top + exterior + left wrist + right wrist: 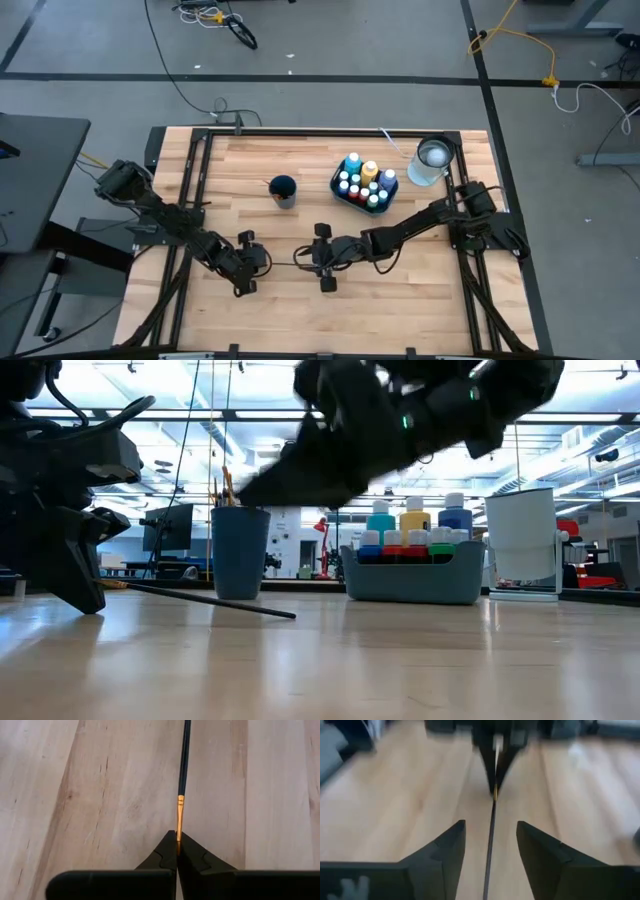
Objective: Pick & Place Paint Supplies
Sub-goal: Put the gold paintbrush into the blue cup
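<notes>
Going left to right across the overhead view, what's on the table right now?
left gripper, shut on the brush's tip → paintbrush lying flat → blue cup → right gripper, open → bin of paint bottles → clear container.

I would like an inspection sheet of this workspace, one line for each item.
Surface: wooden table, bare boards in front.
Job's things: paintbrush lying between the arms; paint bottles upright in a blue-grey bin; more brushes in a blue cup.
Clutter: clear container beside the bin.
Grippers: left gripper shut on the paintbrush near its gold ferrule; right gripper open, fingers raised clear above the handle.
Cables: loose cables on the floor beyond the table.
Surroundings: nothing seen of people.
</notes>
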Available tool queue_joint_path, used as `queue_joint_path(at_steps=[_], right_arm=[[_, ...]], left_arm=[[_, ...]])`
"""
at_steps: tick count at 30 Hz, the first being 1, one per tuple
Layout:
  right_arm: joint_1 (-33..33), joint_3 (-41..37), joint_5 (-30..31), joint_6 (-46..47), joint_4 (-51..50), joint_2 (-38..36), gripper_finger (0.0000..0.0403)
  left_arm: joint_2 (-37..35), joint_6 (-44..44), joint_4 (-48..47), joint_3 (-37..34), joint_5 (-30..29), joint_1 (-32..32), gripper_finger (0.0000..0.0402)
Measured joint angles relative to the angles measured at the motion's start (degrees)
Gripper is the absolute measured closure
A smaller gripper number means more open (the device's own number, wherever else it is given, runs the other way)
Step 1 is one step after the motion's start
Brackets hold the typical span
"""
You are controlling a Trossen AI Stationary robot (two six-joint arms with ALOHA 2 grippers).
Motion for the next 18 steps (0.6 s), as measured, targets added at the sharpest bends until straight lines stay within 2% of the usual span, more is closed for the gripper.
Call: queue_joint_path(at_steps=[6,9,12,16,18], right_arm=[[-0.62,-0.09,0.45,1.99,-3.09,3.26,0.0214],[-1.20,-0.09,0.11,1.04,-4.35,2.63,0.0223],[-1.36,0.48,-2.81,-0.97,-7.42,-0.45,0.0265],[-1.08,1.50,-3.91,-1.92,-14.40,-5.00,0.0375],[-0.72,1.42,-2.36,-2.41,-14.69,-6.40,0.0389]], left_arm=[[0.00,0.00,0.20,0.04,-0.53,0.04,0.0400],[0.00,0.00,0.11,0.04,-0.55,0.04,0.0400],[-0.02,-0.02,0.02,0.07,-0.54,0.04,0.0400],[-0.07,-0.02,0.00,0.07,-0.57,0.04,0.0400],[-0.07,-0.02,0.03,0.07,-0.57,0.04,0.0400]])
